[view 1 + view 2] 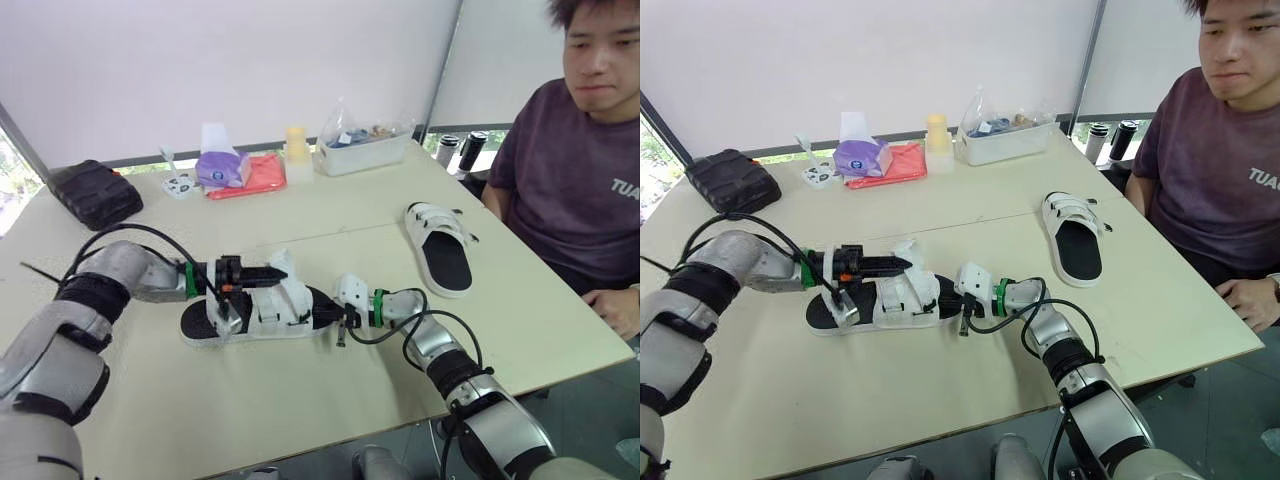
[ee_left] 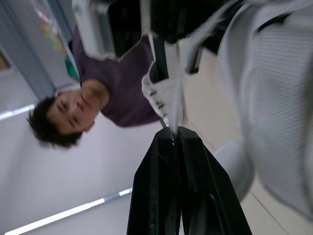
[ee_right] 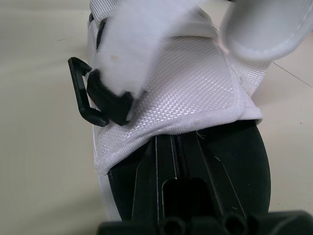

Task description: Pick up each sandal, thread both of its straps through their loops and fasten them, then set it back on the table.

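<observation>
A white-strapped sandal with a black sole (image 1: pixel 275 308) lies on the table (image 1: pixel 300 400) between my arms. My left gripper (image 1: pixel 282 272) comes in from the left and is shut on a thin white strap (image 2: pixel 172 110) above the sandal's front. My right gripper (image 1: pixel 335 320) is at the sandal's right end, shut, with both fingers (image 3: pixel 178 166) lying together on the black footbed under the white upper. A black plastic loop (image 3: pixel 83 95) sticks out beside that upper. The second sandal (image 1: pixel 440 250) lies apart at the right with its straps closed.
A person (image 1: pixel 585 150) sits at the table's right side, with a hand (image 1: pixel 620 305) on its edge. Along the back stand a black pouch (image 1: pixel 95 192), a tissue pack (image 1: pixel 222 165), a red cloth (image 1: pixel 258 178), a yellow cup (image 1: pixel 296 145) and a clear container (image 1: pixel 362 148).
</observation>
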Robot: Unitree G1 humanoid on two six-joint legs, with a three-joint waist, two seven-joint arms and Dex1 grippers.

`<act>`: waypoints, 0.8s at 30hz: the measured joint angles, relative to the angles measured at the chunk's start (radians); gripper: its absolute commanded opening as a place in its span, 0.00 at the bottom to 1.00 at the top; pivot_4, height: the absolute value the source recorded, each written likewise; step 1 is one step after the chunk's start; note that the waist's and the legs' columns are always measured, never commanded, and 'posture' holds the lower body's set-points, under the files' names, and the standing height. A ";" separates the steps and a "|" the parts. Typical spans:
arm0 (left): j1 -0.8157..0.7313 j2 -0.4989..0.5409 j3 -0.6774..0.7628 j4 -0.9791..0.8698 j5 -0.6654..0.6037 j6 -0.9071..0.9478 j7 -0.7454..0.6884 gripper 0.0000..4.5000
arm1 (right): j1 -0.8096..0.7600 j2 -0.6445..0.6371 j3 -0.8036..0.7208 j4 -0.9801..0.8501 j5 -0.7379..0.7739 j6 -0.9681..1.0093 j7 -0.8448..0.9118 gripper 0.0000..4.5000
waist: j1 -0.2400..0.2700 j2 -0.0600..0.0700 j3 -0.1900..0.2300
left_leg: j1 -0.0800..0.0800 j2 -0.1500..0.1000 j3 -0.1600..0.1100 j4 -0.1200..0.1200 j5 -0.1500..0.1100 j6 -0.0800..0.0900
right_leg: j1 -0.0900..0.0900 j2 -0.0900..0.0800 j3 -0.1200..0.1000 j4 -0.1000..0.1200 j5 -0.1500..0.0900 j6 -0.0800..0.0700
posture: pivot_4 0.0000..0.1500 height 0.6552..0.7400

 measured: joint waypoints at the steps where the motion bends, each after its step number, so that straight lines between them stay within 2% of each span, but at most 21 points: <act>1: -0.016 -0.004 -0.031 0.015 0.014 0.015 0.045 0.41 | 0.000 0.000 0.000 0.000 0.000 0.000 0.000 0.00 | 0.000 0.000 0.000 | 0.000 0.000 0.000 0.000 0.000 0.000 | 0.000 0.000 0.000 0.000 0.000 0.000 | 1.00 1.00; 3: -0.047 -0.020 -0.058 0.069 0.006 0.017 0.095 0.61 | 0.000 0.000 0.000 0.001 0.000 -0.001 0.000 0.00 | 0.001 0.000 0.000 | 0.000 0.000 0.000 0.000 0.000 0.000 | 0.000 0.000 0.000 0.000 0.000 0.000 | 1.00 1.00; 7: -0.089 -0.027 -0.036 0.198 -0.102 -0.007 0.066 0.61 | 0.000 0.000 0.000 0.001 0.000 -0.004 -0.001 0.00 | -0.001 0.000 0.000 | 0.000 0.000 0.000 0.000 0.000 0.000 | 0.000 0.000 -0.001 0.000 0.000 0.000 | 1.00 1.00; 10: -0.092 -0.021 0.031 0.287 -0.250 -0.074 -0.036 0.61 | 0.001 -0.001 0.000 0.001 0.000 -0.007 -0.001 0.00 | -0.001 0.000 0.000 | 0.000 0.000 0.000 0.000 0.000 0.000 | 0.000 -0.001 -0.001 0.000 0.000 0.000 | 1.00 1.00; 12: -0.105 -0.046 0.153 0.492 -0.466 -0.219 -0.290 0.61 | 0.001 -0.001 0.000 0.003 0.000 -0.008 -0.002 0.00 | 0.000 0.000 0.000 | 0.000 0.000 0.000 0.000 0.000 0.000 | 0.000 -0.001 -0.002 0.000 0.000 0.000 | 1.00 1.00; 13: -0.107 -0.051 0.183 0.541 -0.503 -0.248 -0.348 0.61 | 0.001 -0.001 0.000 0.003 0.000 -0.010 -0.002 0.00 | 0.000 0.000 0.000 | 0.000 0.000 0.000 0.000 0.000 0.000 | 0.000 -0.001 -0.002 0.000 0.000 0.000 | 1.00 1.00; 14: -0.167 -0.112 0.340 0.839 -0.560 -0.350 -0.559 0.61 | 0.001 -0.006 0.000 0.005 0.000 -0.016 -0.002 0.00 | 0.004 -0.001 0.000 | -0.002 -0.001 0.002 0.001 0.000 0.000 | 0.000 -0.001 -0.006 -0.001 0.000 0.000 | 1.00 1.00; 15: -0.190 -0.125 0.408 0.941 -0.570 -0.376 -0.640 0.61 | 0.001 -0.006 0.000 0.006 0.000 -0.018 -0.002 0.00 | 0.003 -0.002 -0.001 | -0.002 -0.001 0.002 0.001 0.000 0.000 | 0.000 -0.001 -0.006 -0.002 0.000 0.000 | 1.00 1.00; 17: -0.244 -0.145 0.765 1.215 -0.636 -0.362 -1.002 0.61 | 0.001 -0.006 0.000 0.012 0.000 -0.021 -0.002 0.00 | 0.003 -0.003 -0.002 | -0.001 -0.001 0.002 0.001 0.000 0.000 | 0.003 -0.002 -0.008 -0.003 0.000 0.000 | 1.00 1.00; 18: -0.241 -0.153 0.926 1.272 -0.681 -0.315 -1.196 0.61 | 0.001 -0.006 0.000 0.014 0.000 -0.021 -0.002 0.00 | 0.003 -0.003 -0.002 | 0.000 -0.001 0.002 0.001 0.000 0.000 | 0.004 -0.002 -0.008 -0.003 0.000 0.001 | 1.00 1.00; 19: -0.235 -0.164 1.018 1.292 -0.708 -0.276 -1.323 0.61 | 0.001 -0.005 0.000 0.014 0.000 -0.021 -0.005 0.00 | 0.003 -0.004 -0.002 | -0.001 -0.001 0.001 0.001 0.000 0.000 | 0.004 -0.002 -0.009 -0.003 0.000 0.001 | 1.00 1.00; 22: -0.231 -0.179 1.386 1.294 -0.891 0.065 -1.865 0.61 | 0.000 0.009 0.000 0.019 0.000 -0.021 -0.012 0.00 | -0.010 -0.005 -0.002 | -0.002 -0.001 0.000 0.001 0.000 0.000 | 0.003 -0.001 -0.010 -0.002 -0.001 0.001 | 1.00 1.00; 24: -0.265 -0.171 1.510 1.294 -0.993 0.276 -2.058 0.61 | 0.000 0.014 0.001 0.019 0.000 -0.021 -0.012 0.00 | -0.017 -0.004 -0.002 | -0.002 0.000 -0.001 0.001 0.000 0.001 | 0.002 -0.001 -0.010 -0.001 -0.001 0.001 | 1.00 1.00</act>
